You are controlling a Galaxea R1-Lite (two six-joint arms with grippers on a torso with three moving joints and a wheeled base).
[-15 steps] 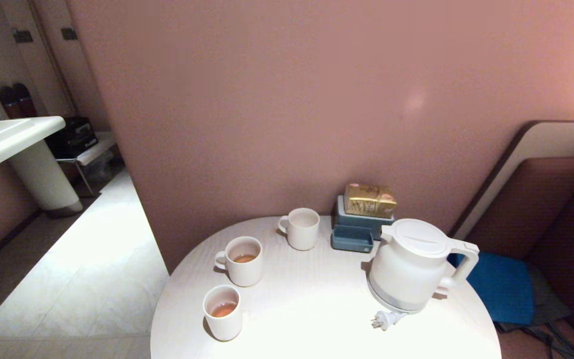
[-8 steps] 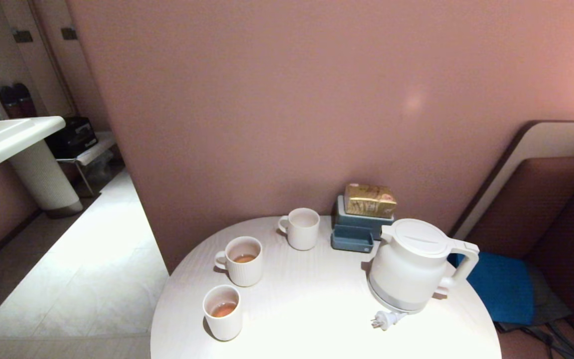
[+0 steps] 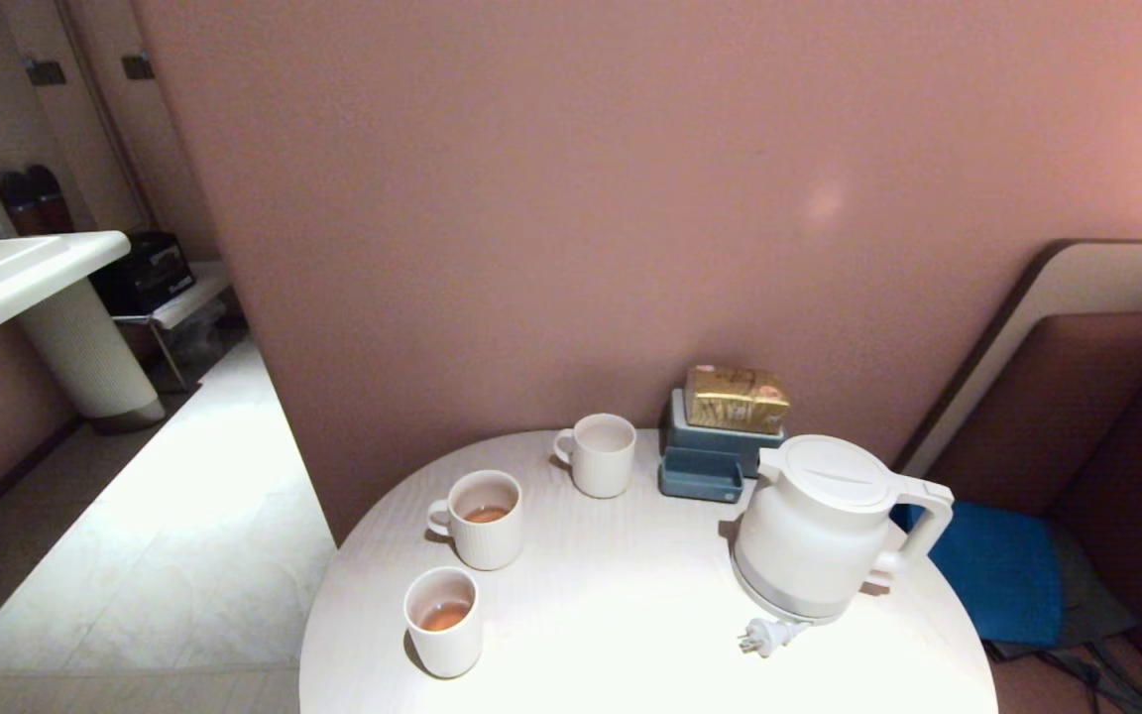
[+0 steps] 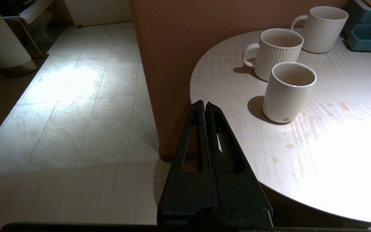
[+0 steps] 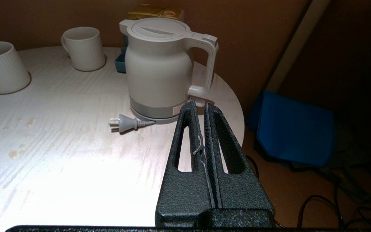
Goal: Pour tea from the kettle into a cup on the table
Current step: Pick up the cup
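Over the last second nothing moved. We kept both arms parked, the left end effector and right end effector closed and empty. The kettle stood on the surface, well apart from the cup, so the pouring was not begun.

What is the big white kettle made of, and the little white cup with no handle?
The large white electric kettle looks like matte plastic: a dull, even surface with moulded seams at lid and handle, and a silver-grey band round its base. The small smooth handleless white cup looks like glazed ceramic, judging by its soft sheen and thick rounded rim, though that is not certain.
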